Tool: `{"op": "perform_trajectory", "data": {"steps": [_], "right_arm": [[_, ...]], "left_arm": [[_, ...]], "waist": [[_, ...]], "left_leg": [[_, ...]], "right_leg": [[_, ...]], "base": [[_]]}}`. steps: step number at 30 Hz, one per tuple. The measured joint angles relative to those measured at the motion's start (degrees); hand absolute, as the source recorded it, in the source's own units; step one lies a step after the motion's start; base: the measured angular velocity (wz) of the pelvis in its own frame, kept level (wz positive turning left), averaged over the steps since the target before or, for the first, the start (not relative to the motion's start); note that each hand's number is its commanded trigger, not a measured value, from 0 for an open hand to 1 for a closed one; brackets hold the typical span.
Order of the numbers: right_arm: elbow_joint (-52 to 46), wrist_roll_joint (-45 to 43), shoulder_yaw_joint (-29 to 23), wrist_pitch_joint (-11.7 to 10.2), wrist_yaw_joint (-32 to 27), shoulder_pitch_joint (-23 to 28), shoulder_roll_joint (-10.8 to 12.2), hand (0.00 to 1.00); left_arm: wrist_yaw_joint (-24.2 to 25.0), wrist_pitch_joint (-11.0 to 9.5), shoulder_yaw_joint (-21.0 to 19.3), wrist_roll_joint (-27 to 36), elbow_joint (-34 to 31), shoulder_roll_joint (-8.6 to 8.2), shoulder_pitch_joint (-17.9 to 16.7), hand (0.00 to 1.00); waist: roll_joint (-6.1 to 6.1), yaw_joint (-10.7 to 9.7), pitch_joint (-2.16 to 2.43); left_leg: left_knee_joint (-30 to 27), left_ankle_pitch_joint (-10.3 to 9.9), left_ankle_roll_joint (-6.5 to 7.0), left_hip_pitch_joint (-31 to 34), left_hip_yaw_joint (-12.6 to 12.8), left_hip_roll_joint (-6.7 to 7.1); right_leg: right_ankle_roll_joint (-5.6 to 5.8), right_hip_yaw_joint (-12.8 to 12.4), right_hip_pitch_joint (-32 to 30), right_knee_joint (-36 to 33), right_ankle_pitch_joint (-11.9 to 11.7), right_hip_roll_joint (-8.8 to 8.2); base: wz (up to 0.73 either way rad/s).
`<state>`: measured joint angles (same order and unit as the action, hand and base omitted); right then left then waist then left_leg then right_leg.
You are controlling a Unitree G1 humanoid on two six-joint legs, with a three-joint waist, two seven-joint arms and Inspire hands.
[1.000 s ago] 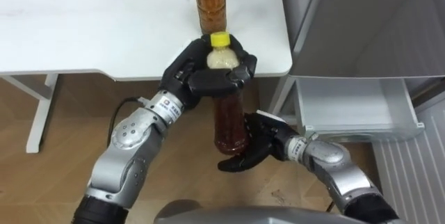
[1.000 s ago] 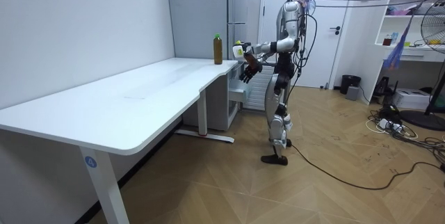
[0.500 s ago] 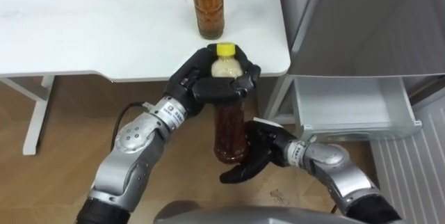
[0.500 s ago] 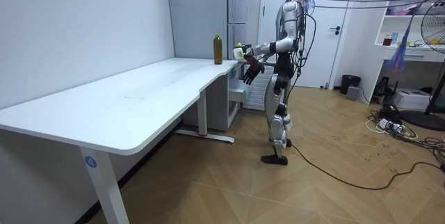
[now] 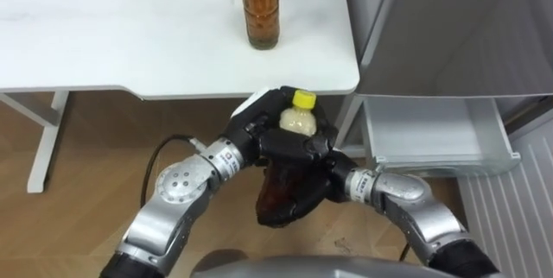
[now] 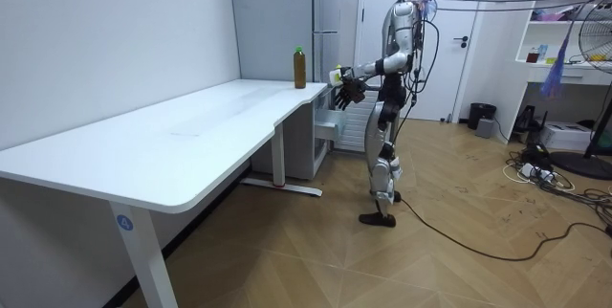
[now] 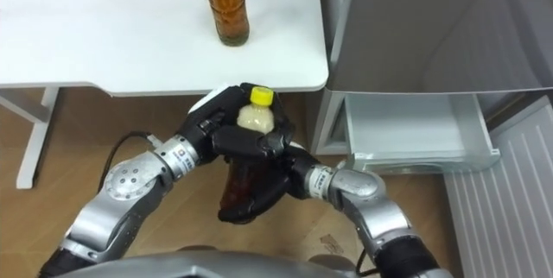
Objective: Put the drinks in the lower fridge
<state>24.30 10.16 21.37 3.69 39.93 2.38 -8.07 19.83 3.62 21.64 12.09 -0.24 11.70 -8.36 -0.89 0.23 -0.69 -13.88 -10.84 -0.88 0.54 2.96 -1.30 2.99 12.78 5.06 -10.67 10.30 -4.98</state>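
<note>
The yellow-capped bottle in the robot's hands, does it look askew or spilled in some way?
The yellow-capped bottle looks slightly tilted: its base lies further toward the robot's left than its cap. The left hand curls round it and the right hand is open against it. The cap is on and no spill shows. The other bottle stands upright on the table.

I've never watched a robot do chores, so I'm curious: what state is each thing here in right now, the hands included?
yellow-capped bottle, capped, held in the air by the left hand.
left hand, shut on the bottle's upper part.
right hand, open against the bottle's lower body.
second bottle, upright on the table, untouched.
fridge drawer, pulled open.
</note>
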Motion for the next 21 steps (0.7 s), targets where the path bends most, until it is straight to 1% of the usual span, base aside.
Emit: {"op": "perform_trajectory", "data": {"steps": [5,8,10,13,14,15,16,21], "right_arm": [[-0.03,4.44,0.03,0.00,-0.05,1.04,-0.30,0.00],[-0.03,6.23,0.46,0.00,-0.91,1.51,-0.37,0.00],[-0.03,7.08,1.07,0.00,-1.62,1.55,-0.52,0.00],[-0.02,7.89,1.58,0.02,-2.10,1.63,-0.70,0.00],[-0.02,7.89,1.62,0.02,-2.16,1.63,-0.73,0.58],[-0.02,7.89,1.72,0.04,-2.35,1.63,-0.73,0.85],[0.00,7.89,1.75,0.07,-2.39,1.65,-0.75,1.00],[0.01,7.96,2.05,0.09,-2.58,1.68,-0.94,1.00]], "left_arm": [[0.49,-0.29,0.32,-0.45,0.06,-0.16,0.00,1.00],[0.49,-0.89,0.48,-0.44,0.67,-0.26,0.01,1.00],[0.49,-1.42,0.55,-0.44,1.14,-0.31,0.01,1.00],[0.60,-1.58,0.55,-0.44,1.40,-0.31,0.01,1.00],[0.62,-1.60,0.55,-0.44,1.48,-0.32,0.01,1.00],[0.63,-1.74,0.55,-0.44,1.69,-0.35,0.01,1.00],[0.69,-2.05,0.55,-0.44,1.98,-0.42,0.01,1.00],[0.80,-2.23,0.99,-0.44,2.27,-0.44,0.01,1.00]], "waist": [[0.15,0.03,-0.11],[0.09,0.12,-0.24],[-0.05,0.12,-0.45],[-0.12,0.13,-0.69],[-0.11,0.15,-0.70],[-0.10,0.15,-0.70],[-0.09,0.15,-0.71],[-0.08,0.13,-0.71]], "left_leg": [[0.21,0.00,0.00,-0.20,0.06,0.00],[0.24,0.00,0.00,-0.27,0.12,0.04],[0.28,0.00,0.00,-0.29,0.19,0.06],[0.32,0.00,0.00,-0.22,0.18,0.06],[0.34,0.00,0.00,-0.23,0.19,0.06],[0.36,0.00,0.00,-0.23,0.18,0.06],[0.36,0.00,0.00,-0.23,0.18,0.06],[0.35,0.00,0.00,-0.21,0.18,0.06]], "right_leg": [[0.01,-0.38,-0.03,0.00,0.00,0.04],[0.02,-0.82,-0.03,0.00,0.01,0.04],[0.03,-1.35,-0.08,0.02,0.02,0.06],[0.04,-1.35,-0.15,0.03,0.02,0.07],[0.04,-1.35,-0.15,0.02,0.02,0.07],[0.04,-1.34,-0.15,0.02,0.02,0.08],[0.04,-1.35,-0.15,0.02,0.02,0.09],[0.04,-1.28,-0.18,0.02,0.02,0.09]], "base": [[0.00],[0.00],[0.00],[0.00],[0.00],[0.00],[0.00],[0.00]]}}
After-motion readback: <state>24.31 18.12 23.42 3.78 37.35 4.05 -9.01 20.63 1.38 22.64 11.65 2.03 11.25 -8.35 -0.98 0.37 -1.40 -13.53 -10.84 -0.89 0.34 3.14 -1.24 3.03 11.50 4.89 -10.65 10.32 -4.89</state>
